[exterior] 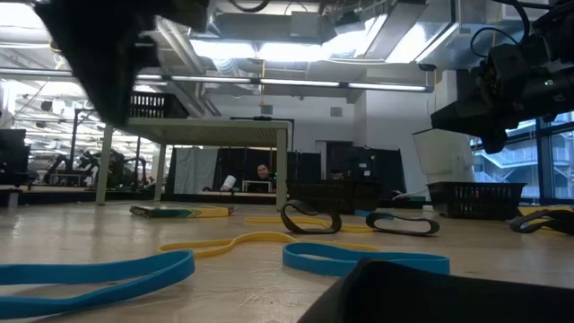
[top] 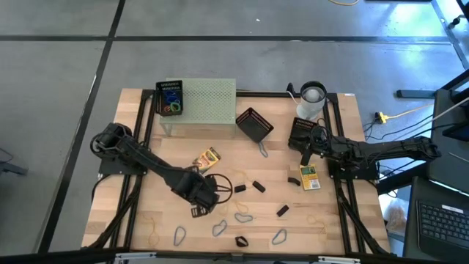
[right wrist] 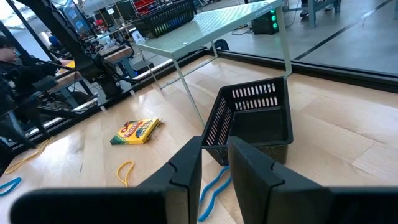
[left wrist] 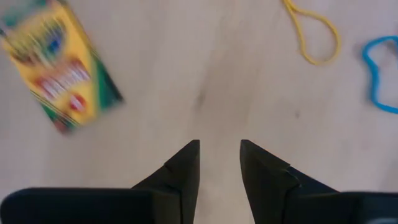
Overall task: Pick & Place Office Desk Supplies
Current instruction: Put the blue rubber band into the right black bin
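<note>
My left gripper (left wrist: 219, 163) hovered over bare table (top: 168, 213), fingers slightly apart and empty, a crayon box (left wrist: 59, 67) and yellow rubber band (left wrist: 313, 32) lying nearby. My right gripper (right wrist: 215, 163), fingers narrowly apart, faced a black mesh basket (right wrist: 252, 120).

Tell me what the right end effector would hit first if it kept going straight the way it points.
Most likely the black mesh basket, lying dead ahead of the right end effector in its wrist view. The gap between them is hard to judge.
</note>
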Robot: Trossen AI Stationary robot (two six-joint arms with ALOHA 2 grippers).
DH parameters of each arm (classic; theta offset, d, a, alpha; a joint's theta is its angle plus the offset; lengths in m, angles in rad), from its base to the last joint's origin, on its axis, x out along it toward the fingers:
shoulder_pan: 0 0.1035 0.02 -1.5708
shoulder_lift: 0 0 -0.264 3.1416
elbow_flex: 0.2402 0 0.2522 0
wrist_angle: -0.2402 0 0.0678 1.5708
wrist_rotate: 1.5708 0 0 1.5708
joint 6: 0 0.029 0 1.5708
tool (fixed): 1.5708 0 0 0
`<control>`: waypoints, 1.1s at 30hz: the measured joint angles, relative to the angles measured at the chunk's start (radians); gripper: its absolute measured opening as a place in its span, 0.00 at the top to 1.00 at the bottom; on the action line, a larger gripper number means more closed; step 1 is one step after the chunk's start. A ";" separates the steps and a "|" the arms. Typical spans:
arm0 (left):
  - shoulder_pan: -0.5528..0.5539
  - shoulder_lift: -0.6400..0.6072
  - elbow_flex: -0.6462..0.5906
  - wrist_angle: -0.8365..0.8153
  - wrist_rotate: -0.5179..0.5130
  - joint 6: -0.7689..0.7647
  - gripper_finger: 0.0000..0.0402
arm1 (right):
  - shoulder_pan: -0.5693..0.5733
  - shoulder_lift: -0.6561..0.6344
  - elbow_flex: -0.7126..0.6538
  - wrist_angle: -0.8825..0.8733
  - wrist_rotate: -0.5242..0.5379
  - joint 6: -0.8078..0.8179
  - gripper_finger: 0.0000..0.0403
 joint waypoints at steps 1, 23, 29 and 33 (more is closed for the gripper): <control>-0.004 0.000 0.000 0.001 0.038 -0.040 0.71 | 0.000 0.000 0.000 0.000 0.000 0.000 0.80; -0.273 0.176 0.000 0.162 0.278 -0.563 0.56 | 0.000 0.000 0.000 0.000 0.001 -0.001 0.80; -0.345 0.218 0.000 0.151 0.229 -0.568 0.56 | 0.000 0.000 0.000 0.000 0.001 -0.001 0.80; -0.368 0.251 0.002 0.148 0.207 -0.556 0.57 | 0.000 0.000 0.000 0.000 0.003 -0.001 0.80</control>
